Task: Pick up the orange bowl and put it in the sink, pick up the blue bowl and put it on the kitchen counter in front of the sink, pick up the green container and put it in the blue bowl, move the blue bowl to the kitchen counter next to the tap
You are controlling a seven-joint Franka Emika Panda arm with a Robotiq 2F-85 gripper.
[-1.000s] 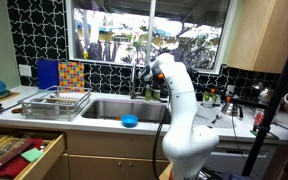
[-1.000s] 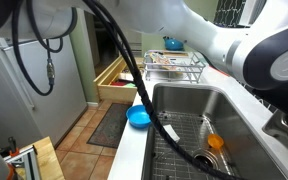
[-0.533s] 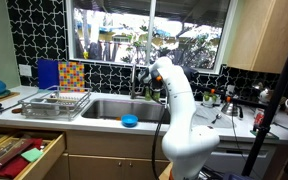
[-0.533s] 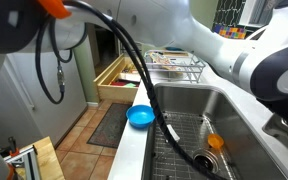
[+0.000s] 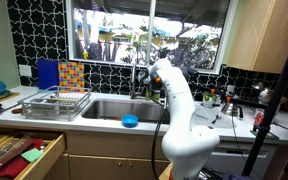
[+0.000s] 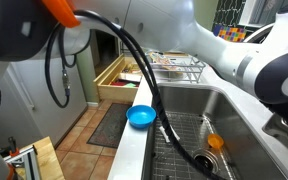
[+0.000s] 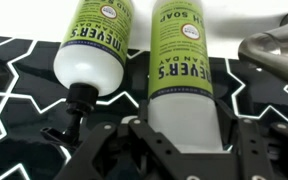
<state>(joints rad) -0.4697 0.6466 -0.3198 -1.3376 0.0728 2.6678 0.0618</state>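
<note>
In the wrist view the claw (image 7: pixel 184 152) comes in from the bottom edge, its jaws partly closed and gripping; the green container (image 7: pixel 184 70), a soap bottle with a green label, stands centre frame with its white end between the two black fingers (image 7: pixel 106 148); a second green bottle (image 7: pixel 92 45) leans just beside it at upper left, its black pump (image 7: pixel 72 108) pointing down-left; both stand against a black tile wall (image 7: pixel 14 80) with white lines, and a chrome tap (image 7: pixel 274 48) curves in at the upper right; in both exterior views the blue bowl (image 6: pixel 140 117) sits on the counter (image 6: pixel 134 150) at the front edge of the sink (image 6: pixel 184 100), left of centre in the frame; the orange bowl (image 6: pixel 215 142) lies inside the sink at lower right; a dish rack (image 6: pixel 179 65) stands beyond the basin, an open drawer (image 6: pixel 119 75) shows at centre left, and a black cable (image 6: pixel 134 60) arcs across the foreground.
</note>
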